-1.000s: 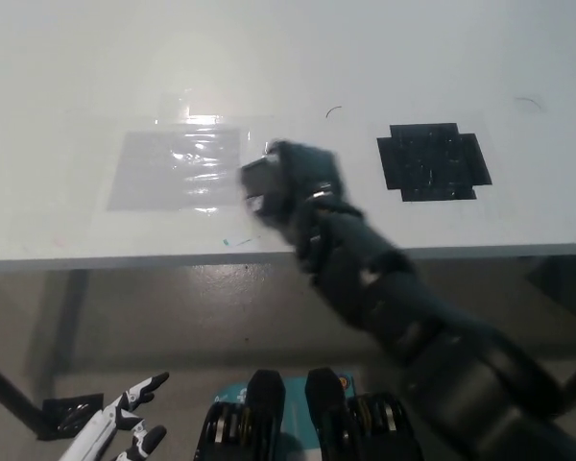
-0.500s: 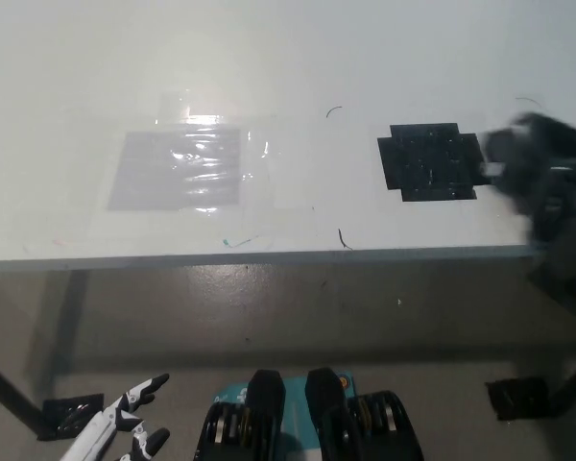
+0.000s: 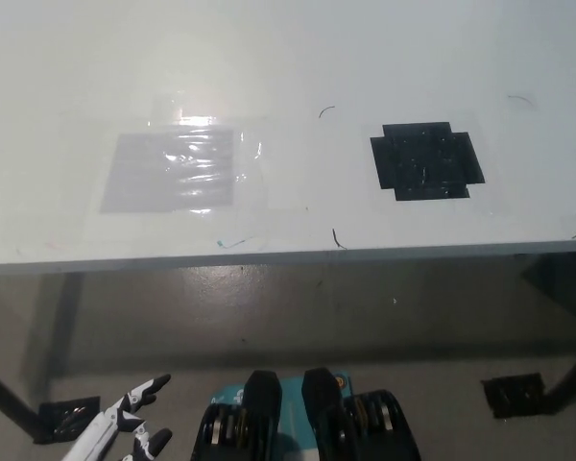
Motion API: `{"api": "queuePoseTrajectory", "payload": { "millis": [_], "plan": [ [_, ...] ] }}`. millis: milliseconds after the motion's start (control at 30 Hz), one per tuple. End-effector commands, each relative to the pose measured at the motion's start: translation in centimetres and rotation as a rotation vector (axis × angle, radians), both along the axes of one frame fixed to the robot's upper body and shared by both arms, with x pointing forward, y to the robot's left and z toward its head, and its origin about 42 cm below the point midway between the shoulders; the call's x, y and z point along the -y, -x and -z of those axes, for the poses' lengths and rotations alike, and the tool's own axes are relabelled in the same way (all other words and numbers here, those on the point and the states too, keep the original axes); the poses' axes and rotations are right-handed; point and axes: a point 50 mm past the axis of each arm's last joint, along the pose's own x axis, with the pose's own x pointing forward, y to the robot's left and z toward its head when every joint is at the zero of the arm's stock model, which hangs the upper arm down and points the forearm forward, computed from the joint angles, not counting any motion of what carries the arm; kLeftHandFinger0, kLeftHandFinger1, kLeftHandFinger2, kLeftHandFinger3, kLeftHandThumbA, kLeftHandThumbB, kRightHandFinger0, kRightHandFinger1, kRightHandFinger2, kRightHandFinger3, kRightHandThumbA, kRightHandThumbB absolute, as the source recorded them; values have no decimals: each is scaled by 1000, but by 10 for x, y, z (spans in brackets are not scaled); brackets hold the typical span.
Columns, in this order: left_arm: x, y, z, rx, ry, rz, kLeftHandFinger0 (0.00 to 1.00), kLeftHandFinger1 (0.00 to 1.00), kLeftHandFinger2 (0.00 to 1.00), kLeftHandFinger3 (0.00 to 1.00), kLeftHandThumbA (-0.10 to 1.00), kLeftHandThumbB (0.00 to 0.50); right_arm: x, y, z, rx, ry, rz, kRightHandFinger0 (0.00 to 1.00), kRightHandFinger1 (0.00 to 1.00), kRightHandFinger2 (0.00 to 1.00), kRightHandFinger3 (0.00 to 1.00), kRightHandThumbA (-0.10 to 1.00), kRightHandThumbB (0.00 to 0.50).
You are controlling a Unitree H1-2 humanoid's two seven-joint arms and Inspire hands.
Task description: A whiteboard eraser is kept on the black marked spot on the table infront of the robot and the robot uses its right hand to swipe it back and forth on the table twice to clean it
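One hand shows — the white left hand (image 3: pixel 125 432), low by the floor, fingers spread, holding nothing; black marked spot (image 3: pixel 427 160) bare.

white left robot hand (image 3: pixel 125 429) cut off at bottom edge, table (image 3: pixel 298 58) cropped by frame edges

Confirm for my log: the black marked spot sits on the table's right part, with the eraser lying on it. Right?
Not quite. The head view shows the black marked spot on the right part of the table, but bare: no eraser lies on it, and none is in view.
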Motion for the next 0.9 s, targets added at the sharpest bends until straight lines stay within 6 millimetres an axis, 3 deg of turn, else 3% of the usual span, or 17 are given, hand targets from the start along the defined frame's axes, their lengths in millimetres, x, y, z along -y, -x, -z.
{"api": "queuePoseTrajectory", "payload": {
  "millis": [0, 33, 67, 100, 167, 267, 367, 400, 467, 567, 600, 633, 667, 700, 767, 833, 867],
  "plan": [
    [2, 3, -4, 22, -1, 13, 1000, 1000, 1000, 1000, 830, 372, -43, -20, -21, 56, -29, -60, 58, 177, 363, 875, -13, 225],
    [2, 3, -5, 19, -1, 14, 1000, 1000, 1000, 1000, 829, 372, -53, -23, -21, 52, -43, -76, 66, 182, 359, 930, -41, 231],
    [3, 2, -5, 22, -4, 14, 1000, 1000, 1000, 1000, 830, 372, -70, -27, -24, 50, -73, -98, 151, 271, 446, 939, -20, 238],
    [3, 2, -5, 22, -5, 13, 1000, 1000, 1000, 1000, 831, 372, -78, -29, -24, 49, -80, -108, 119, 235, 430, 1000, -13, 241],
    [2, 2, -5, 21, -3, 15, 1000, 1000, 1000, 1000, 828, 372, -106, -34, -26, 72, -97, -166, 1, 54, 268, 1000, -100, 238],
    [2, 1, -7, 24, -9, 15, 1000, 1000, 1000, 1000, 828, 373, -154, -39, -31, 87, -108, -240, 16, 87, 267, 748, -100, 238],
    [2, 0, -7, 27, -6, 21, 1000, 1000, 1000, 1000, 827, 370, -185, -41, -36, 86, -130, -280, 0, 50, 227, 760, -100, 229],
    [3, -1, -7, 27, -4, 24, 1000, 1000, 1000, 1000, 823, 367, -194, -40, -36, 87, -133, -289, 91, 161, 334, 718, -98, 254],
    [2, 0, -7, 25, 5, 24, 1000, 1000, 1000, 1000, 808, 363, -215, -38, -33, 110, -143, -328, 1, 11, 205, 755, -100, 249],
    [2, 0, -7, 23, 5, 23, 1000, 1000, 1000, 1000, 810, 373, -223, -35, -29, 109, -150, -342, 0, 25, 212, 730, -100, 248],
    [1, 0, -8, 22, 2, 20, 1000, 1000, 1000, 1000, 812, 374, -223, -34, -25, 109, -152, -349, 0, 0, 178, 726, -100, 242],
    [1, 0, -8, 25, 0, 20, 1000, 1000, 1000, 1000, 813, 373, -222, -33, -23, 111, -149, -351, 0, 0, 106, 602, -100, 237],
    [1, 0, -8, 27, -1, 20, 1000, 1000, 1000, 1000, 813, 371, -220, -33, -21, 107, -144, -350, 0, 0, 70, 625, -100, 237],
    [1, 0, -8, 27, -2, 20, 1000, 1000, 1000, 1000, 815, 372, -216, -32, -18, 99, -149, -344, 32, 61, 130, 612, -100, 244],
    [-1, 1, -10, 31, -6, 21, 1000, 1000, 1000, 1000, 816, 369, -214, -32, -16, 74, -153, -327, 158, 197, 305, 775, -100, 229],
    [-2, 0, -10, 31, -4, 20, 1000, 1000, 1000, 1000, 816, 369, -208, -32, -14, 65, -138, -321, 76, 122, 269, 898, -100, 230],
    [-2, 0, -11, 33, -10, 18, 1000, 1000, 1000, 1000, 819, 371, -203, -31, -12, 63, -137, -311, 115, 168, 316, 881, -100, 230]
  ]
}}
